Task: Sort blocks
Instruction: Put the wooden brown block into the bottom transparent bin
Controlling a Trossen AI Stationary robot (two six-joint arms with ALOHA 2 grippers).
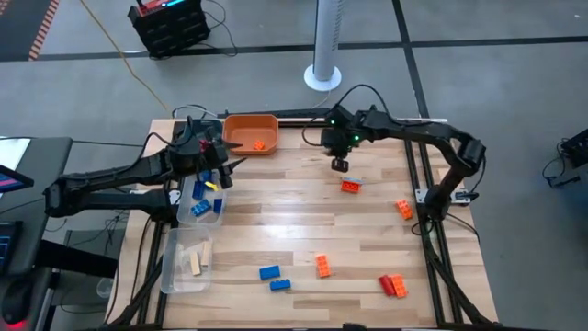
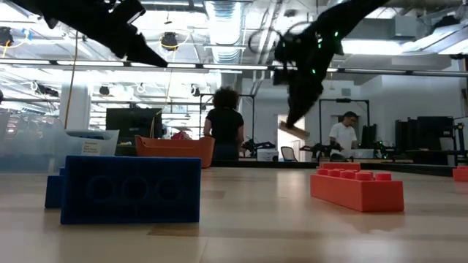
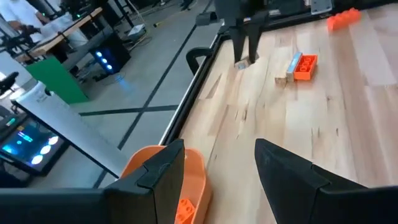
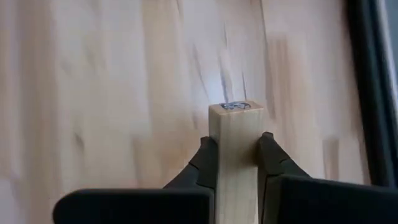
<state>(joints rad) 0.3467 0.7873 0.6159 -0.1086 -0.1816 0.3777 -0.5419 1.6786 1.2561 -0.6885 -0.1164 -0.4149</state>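
My right gripper (image 1: pixel 340 166) hangs over the far middle of the table, shut on a pale tan wooden block (image 4: pixel 235 149). The low view shows that block (image 2: pixel 293 130) well above the tabletop. My left gripper (image 1: pixel 225 171) stands open and holds nothing, above the clear tray (image 1: pixel 204 213) of blue blocks and beside the orange tray (image 1: pixel 250 133). That orange tray holds an orange block (image 1: pixel 260 145). Loose orange (image 1: pixel 351 186), red (image 1: pixel 393 285) and blue (image 1: pixel 269 272) blocks lie flat on the table. My right gripper pinches the wooden block's two opposite long sides (image 4: pixel 235 163) between its two fingers (image 4: pixel 204 163). The fingers slant down from above and lie along the block. The block's free end (image 4: pixel 235 107) sticks out past the fingertips. It is lifted clear of the table and tilted.
A second clear tray (image 1: pixel 186 260) with wooden blocks sits at the near left. More orange blocks (image 1: pixel 404 210) (image 1: pixel 323 267) and two blue ones (image 1: pixel 280 284) are scattered over the right and near half. People stand in the room beyond the table (image 2: pixel 225 120).
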